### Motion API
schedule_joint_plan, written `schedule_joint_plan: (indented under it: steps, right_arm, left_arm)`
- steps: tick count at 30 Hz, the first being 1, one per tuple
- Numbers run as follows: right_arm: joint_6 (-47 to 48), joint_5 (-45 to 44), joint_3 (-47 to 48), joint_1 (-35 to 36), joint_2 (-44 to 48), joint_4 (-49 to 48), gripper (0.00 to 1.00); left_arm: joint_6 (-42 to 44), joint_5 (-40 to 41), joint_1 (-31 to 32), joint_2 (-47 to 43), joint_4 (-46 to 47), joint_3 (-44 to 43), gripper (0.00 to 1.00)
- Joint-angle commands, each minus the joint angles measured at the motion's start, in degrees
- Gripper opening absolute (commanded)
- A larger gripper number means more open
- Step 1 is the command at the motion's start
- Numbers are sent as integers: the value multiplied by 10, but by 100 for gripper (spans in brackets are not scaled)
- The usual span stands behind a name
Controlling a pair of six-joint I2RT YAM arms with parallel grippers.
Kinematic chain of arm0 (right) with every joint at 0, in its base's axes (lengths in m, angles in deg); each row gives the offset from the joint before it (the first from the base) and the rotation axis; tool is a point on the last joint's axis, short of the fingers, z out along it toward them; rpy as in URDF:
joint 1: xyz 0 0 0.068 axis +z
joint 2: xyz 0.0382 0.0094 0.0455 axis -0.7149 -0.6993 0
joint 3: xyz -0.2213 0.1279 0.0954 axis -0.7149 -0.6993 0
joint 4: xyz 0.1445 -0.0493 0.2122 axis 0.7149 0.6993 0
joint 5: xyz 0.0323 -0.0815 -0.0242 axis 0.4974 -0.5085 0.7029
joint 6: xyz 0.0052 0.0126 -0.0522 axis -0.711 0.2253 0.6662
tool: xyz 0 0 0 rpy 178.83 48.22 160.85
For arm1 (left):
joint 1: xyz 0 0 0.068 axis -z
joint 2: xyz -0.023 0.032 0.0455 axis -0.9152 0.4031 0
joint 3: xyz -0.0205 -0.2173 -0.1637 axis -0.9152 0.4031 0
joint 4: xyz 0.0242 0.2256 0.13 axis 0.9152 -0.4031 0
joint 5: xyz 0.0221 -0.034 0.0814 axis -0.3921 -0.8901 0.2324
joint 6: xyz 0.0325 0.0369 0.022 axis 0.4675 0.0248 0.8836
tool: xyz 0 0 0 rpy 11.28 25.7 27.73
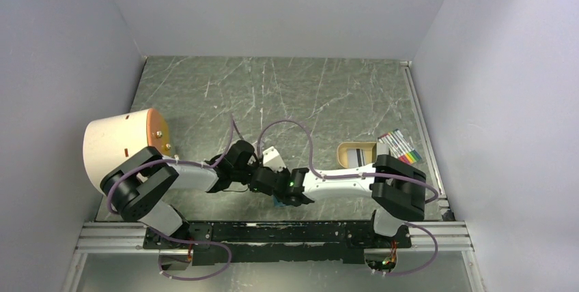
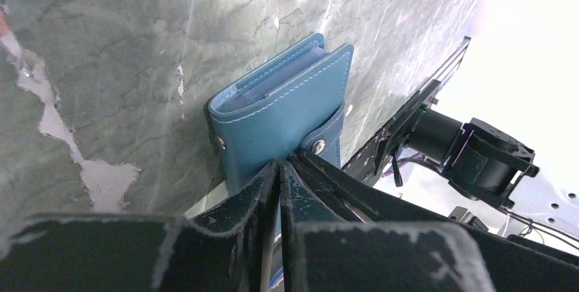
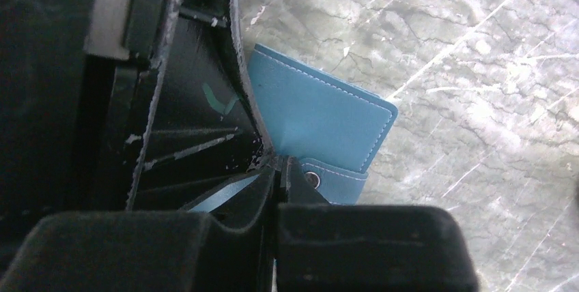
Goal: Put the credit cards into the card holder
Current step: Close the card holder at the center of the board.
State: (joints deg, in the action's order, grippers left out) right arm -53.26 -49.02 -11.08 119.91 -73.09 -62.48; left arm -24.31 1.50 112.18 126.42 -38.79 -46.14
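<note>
Getting the card holder [image 2: 273,114] open.
Clamping its edge with left fingers [image 2: 278,171], right fingers [image 3: 279,169] pressed together by the snap tab [image 3: 334,184]; next, pop tab, spread covers.

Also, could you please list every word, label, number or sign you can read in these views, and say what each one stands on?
No text can be read in any view.
card holder: plain teal leather with stitching and snaps only, no text.
marker pack: any print is too small to read.
card in the tan tray: a dark stripe shows; any lettering is too small.
</note>
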Motion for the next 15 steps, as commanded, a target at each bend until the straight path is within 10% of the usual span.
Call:
schedule_joint_plan:
  steps: [1, 9, 15]
  right_arm:
    - [-39, 156, -31, 17, -63, -66, 0]
    - [-73, 133, -67, 16, -22, -71, 0]
    - [-47, 74, 9, 14, 17, -9, 23]
  left_arm:
    - [5, 14, 3, 21, -29, 16, 15]
    - [8, 16, 2, 20, -30, 17, 15]
    - [28, 21, 2, 1, -67, -10, 15]
